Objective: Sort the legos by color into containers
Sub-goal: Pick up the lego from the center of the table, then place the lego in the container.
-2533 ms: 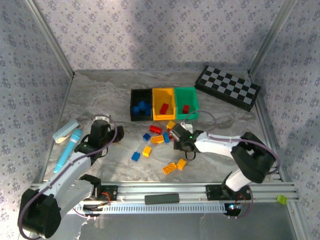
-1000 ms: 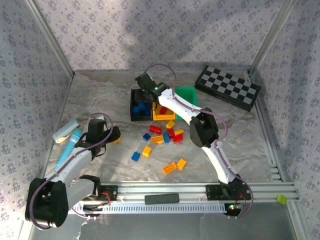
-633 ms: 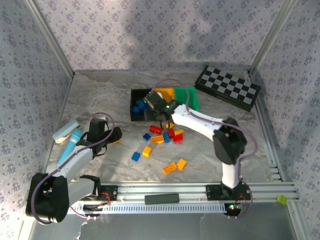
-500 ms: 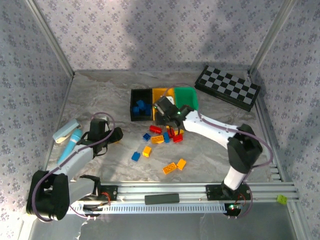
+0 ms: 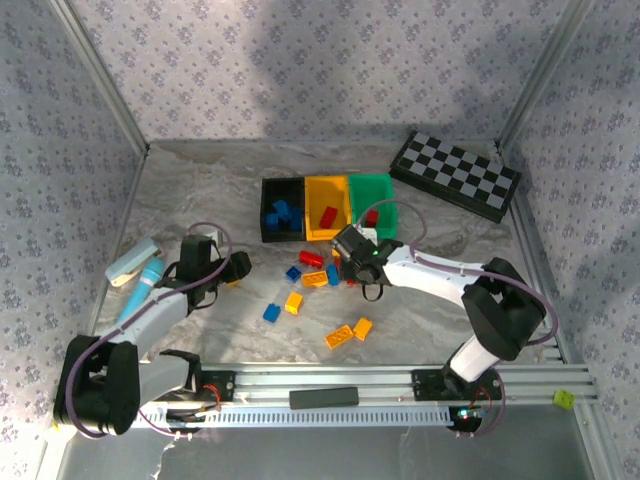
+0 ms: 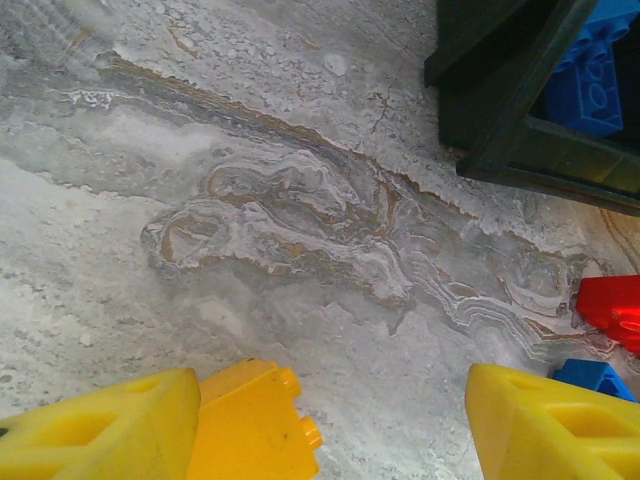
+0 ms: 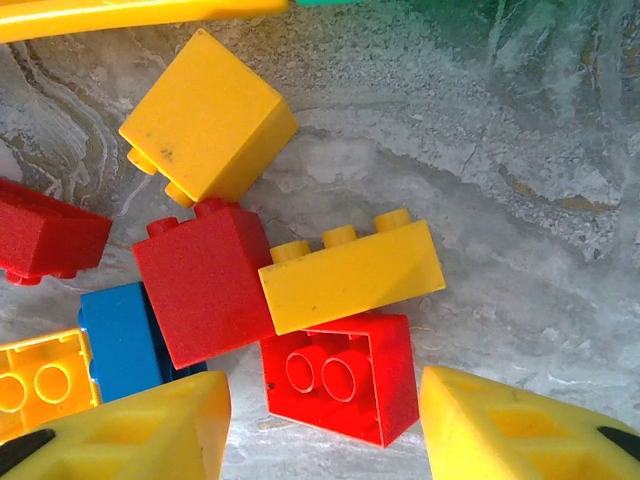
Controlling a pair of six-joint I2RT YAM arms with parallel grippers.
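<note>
Loose legos lie mid-table: red, blue and orange ones (image 5: pixel 315 279), with more (image 5: pixel 339 336) nearer the arms. My right gripper (image 5: pixel 350 264) is low over the pile and open. An upturned red brick (image 7: pixel 340 375) lies between its fingers (image 7: pixel 130 430), under a yellow brick (image 7: pixel 350 275). My left gripper (image 5: pixel 238 267) is open a little above the table, and an orange brick (image 6: pixel 250 425) lies below its left finger (image 6: pixel 100 430). The black bin (image 5: pixel 268 222) holds blue bricks (image 6: pixel 600 80), the yellow bin (image 5: pixel 312 218) a red one, and the green bin (image 5: pixel 385 190) a red one.
A checkerboard (image 5: pixel 455 175) lies at the back right. A light blue marker (image 5: pixel 138 290) and a pale block (image 5: pixel 133 262) lie left of the left arm. Patterned walls close in the table on three sides.
The right arm swung from over the bins back down to the brick pile. The left gripper sank a little.
</note>
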